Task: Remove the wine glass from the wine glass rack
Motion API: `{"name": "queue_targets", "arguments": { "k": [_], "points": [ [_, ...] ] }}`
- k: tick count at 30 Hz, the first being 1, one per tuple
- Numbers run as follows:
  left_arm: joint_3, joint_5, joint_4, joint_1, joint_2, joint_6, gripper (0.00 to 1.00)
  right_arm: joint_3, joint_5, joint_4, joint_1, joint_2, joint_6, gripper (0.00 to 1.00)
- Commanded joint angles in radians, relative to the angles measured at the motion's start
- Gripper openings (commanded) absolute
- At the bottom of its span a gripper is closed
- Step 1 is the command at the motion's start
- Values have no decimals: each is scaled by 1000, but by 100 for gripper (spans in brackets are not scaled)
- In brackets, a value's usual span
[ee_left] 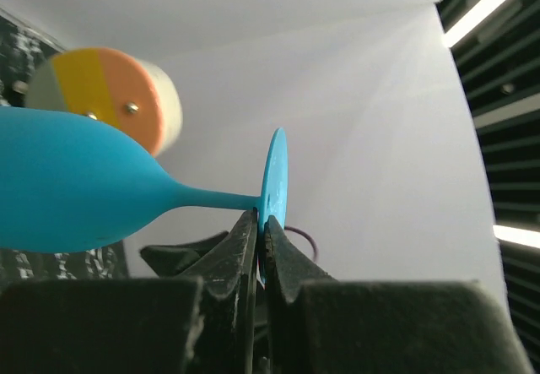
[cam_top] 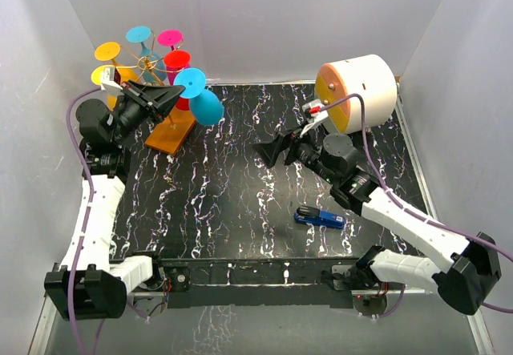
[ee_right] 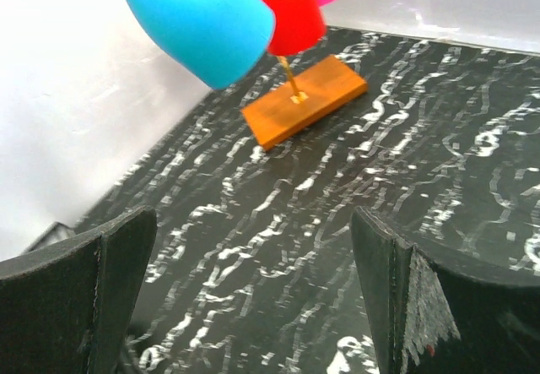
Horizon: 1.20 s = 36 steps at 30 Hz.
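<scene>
Left fingers [ee_left: 239,256] pinch wine glass [ee_left: 76,188] foot; bowl cropped.

Below and ahead of the right jaws, black tabletop [ee_right: 405,163] veined with white streaks, shut in by plain white walls [cam_top: 264,18] at the far end and along both sides. Beyond the left jaws, more bare white wall, evenly lit; off to their right, dark slatted panels [ee_left: 506,138] with two bright strip lights [ee_left: 494,7].
</scene>
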Motion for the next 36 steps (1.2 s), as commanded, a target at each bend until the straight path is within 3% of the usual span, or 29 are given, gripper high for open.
{"name": "queue_targets", "arguments": {
  "k": [1,7,12,16,26,36],
  "points": [
    [-16,-26,262,-41,-77,-230,0,107,-92,131,-4,34,213,98],
    [43,-78,221,-45,-136,-261,0,144,-200,407,-4,151,557,98],
    [-4,-76,298,-45,-156,-353,0,212,-268,628,-3,274,731,98],
    [-22,-83,268,-45,-192,-357,0,260,-271,762,-3,359,810,98],
    [-59,-71,247,-45,-251,-373,0,339,-271,762,12,552,810,98],
    [-107,-65,281,-45,-259,-394,0,337,-271,762,18,522,810,98]
  ]
}}
